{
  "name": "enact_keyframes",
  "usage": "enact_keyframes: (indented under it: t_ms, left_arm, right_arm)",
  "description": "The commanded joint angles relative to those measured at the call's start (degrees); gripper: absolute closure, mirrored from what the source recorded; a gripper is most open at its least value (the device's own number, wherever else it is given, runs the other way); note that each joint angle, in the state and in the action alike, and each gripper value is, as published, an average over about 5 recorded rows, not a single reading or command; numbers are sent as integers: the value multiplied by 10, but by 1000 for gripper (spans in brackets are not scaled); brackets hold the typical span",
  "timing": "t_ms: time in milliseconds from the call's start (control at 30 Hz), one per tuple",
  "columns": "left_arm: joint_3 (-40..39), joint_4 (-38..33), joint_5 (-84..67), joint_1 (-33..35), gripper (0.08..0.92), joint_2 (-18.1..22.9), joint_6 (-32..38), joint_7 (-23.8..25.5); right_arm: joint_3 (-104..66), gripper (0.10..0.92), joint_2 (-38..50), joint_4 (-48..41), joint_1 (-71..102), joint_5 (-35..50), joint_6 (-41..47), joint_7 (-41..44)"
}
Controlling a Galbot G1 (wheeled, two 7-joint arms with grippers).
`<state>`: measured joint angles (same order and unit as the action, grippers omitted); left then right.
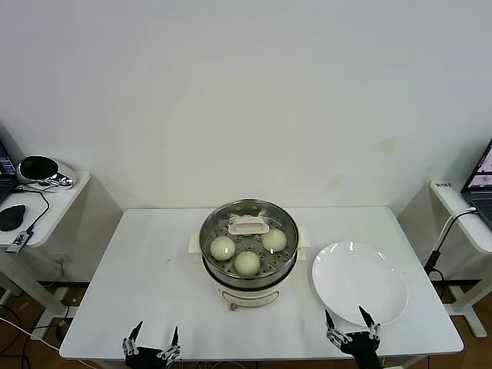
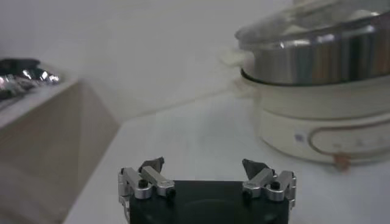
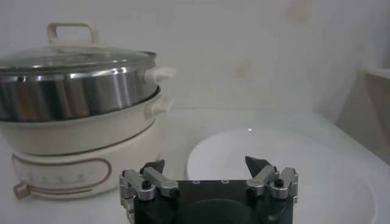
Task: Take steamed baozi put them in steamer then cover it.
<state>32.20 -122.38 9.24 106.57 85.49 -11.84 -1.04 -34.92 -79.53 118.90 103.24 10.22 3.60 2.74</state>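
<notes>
Standing empty beside the round steel steamer [image 1: 248, 244] is a flat white plate [image 1: 359, 283]; three cream-white baozi [image 1: 247, 263] lie inside under its glass lid [image 1: 248, 227], well beyond both wide-open jaws at the white worktop [image 1: 154, 284] edge.

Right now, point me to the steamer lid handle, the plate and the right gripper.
Lid handle [image 3: 69, 31], right wrist view: on the cream loop above the glass lid.
Plate [image 1: 375, 296], head view: on its bare white middle, right of the steamer.
Right gripper [image 1: 350, 321], head view: midway between its open fingertips, at the table's near edge.
</notes>
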Motion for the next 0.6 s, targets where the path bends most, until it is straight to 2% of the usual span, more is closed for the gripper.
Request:
enact_keyframes:
  t_ms: [33, 600]
  left_arm:
    - [-2, -20, -16, 38, 177, 3, 3, 1]
    - [6, -39, -26, 36, 177, 14, 2, -1]
  right_arm:
    - [-13, 203, 5, 12, 16, -9, 1, -3]
    - [-5, 203, 26, 17, 24, -13, -8, 15]
